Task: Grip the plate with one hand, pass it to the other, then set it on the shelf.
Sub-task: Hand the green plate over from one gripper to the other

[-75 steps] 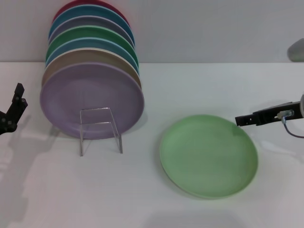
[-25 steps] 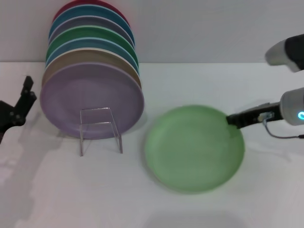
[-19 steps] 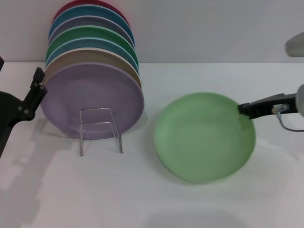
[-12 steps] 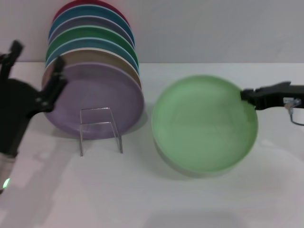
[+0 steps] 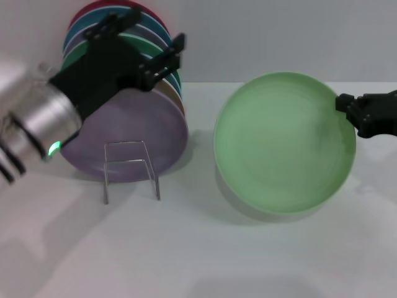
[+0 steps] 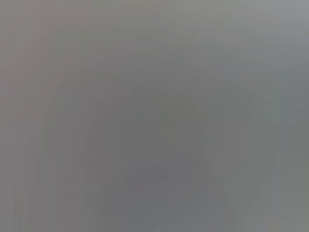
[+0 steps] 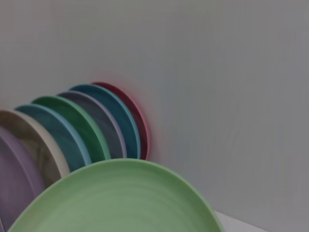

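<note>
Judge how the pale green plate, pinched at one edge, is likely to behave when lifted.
The green plate keeps its round shape while held only at its rim by the right tool, so it is probably stiff. Gripped off-centre, it may tend to swing or tilt. Its smooth matte surface could let it slip.

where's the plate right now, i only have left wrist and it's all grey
observer: the plate is lifted and tilted up, to the right of the rack
operator: who's got it
observer: the right claw grips its right rim
operator: and the left claw
observer: the left claw is open and empty, up in front of the racked plates, apart from the plate
</note>
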You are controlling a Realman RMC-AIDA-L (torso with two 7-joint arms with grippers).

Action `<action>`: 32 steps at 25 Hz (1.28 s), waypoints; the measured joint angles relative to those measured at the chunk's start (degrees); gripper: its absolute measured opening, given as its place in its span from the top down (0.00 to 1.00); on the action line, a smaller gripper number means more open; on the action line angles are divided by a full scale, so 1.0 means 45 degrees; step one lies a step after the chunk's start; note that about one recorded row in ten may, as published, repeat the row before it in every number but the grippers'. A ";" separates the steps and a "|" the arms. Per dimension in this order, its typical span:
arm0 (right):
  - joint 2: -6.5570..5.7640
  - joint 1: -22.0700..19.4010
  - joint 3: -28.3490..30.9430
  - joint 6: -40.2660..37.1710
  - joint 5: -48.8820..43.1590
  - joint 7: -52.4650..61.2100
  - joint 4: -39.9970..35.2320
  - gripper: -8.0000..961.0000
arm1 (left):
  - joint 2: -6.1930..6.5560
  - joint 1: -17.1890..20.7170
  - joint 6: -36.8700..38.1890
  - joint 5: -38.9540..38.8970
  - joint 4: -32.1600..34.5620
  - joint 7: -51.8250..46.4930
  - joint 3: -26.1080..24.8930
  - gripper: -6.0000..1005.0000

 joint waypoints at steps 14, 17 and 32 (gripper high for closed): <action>-0.0010 0.0227 -0.0079 0.0036 0.0098 -0.0542 -0.0110 0.99 | 0.2531 -0.2561 -0.6359 -0.0062 -0.3684 -0.3705 0.1503 0.22; -0.0020 0.0304 -0.0114 0.0048 0.0105 -0.0559 -0.0117 0.99 | 0.2291 -0.2647 -0.7697 -0.0162 -0.4060 -0.3274 0.1385 0.23; -0.0021 0.0275 -0.0164 0.0088 0.0006 -0.0764 -0.0206 0.99 | -0.2934 -0.1544 -1.5292 -0.7718 -0.3996 0.9798 -0.5030 0.26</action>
